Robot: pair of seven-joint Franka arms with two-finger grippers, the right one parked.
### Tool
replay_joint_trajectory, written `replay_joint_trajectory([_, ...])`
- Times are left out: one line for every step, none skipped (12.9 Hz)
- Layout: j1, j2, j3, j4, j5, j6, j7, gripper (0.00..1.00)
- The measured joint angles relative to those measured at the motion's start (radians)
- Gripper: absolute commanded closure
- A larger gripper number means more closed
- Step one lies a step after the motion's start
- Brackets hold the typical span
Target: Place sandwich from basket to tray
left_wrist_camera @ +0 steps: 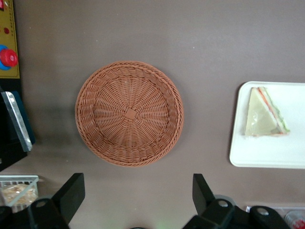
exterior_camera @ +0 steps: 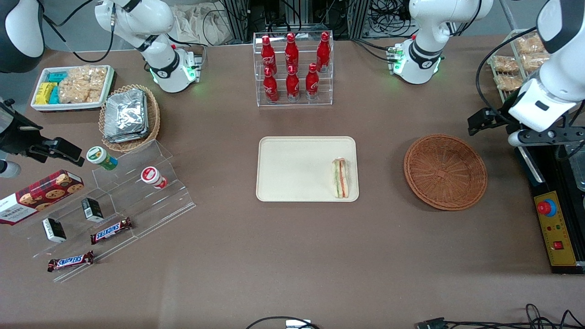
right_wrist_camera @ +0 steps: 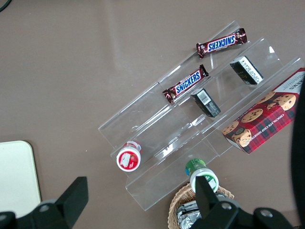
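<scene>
Front view: sandwich (exterior_camera: 340, 178) is lying in the tray (exterior_camera: 292, 164), against the rim on the working arm's end, cut face up so the filling layers are showing. Basket (exterior_camera: 445, 172) is sitting empty beside the tray, toward the working arm's end of the counter. Looks like the transfer is done. Gripper (exterior_camera: 480, 122) is hanging above the counter's working-arm edge, just off the basket, well apart from the sandwich; probably parked clear of the drop zone. Readable writing: two "SNICKERS" bars (exterior_camera: 111, 230) on the clear stepped stand (exterior_camera: 137, 201), Coca-Cola script on the red bottles (exterior_camera: 292, 64) in the acrylic rack.

Left wrist view: gripper (left_wrist_camera: 138, 200) is looking straight down at the bare basket (left_wrist_camera: 129, 113); jaws are spread wide, gripping nothing. Sandwich (left_wrist_camera: 264, 114) is resting inside the tray (left_wrist_camera: 267, 157) near its rim, wrap intact.

Right wrist view: "SNICKERS" (right_wrist_camera: 222, 43) legible twice, cookie box (right_wrist_camera: 267, 119) showing pictures of cookies. No task items apart from a tray corner (right_wrist_camera: 16, 176).
</scene>
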Motion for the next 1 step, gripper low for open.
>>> replay_joint_trajectory([0.003,0.005,0.000,0.017,0.000,-0.008,0.024,0.00])
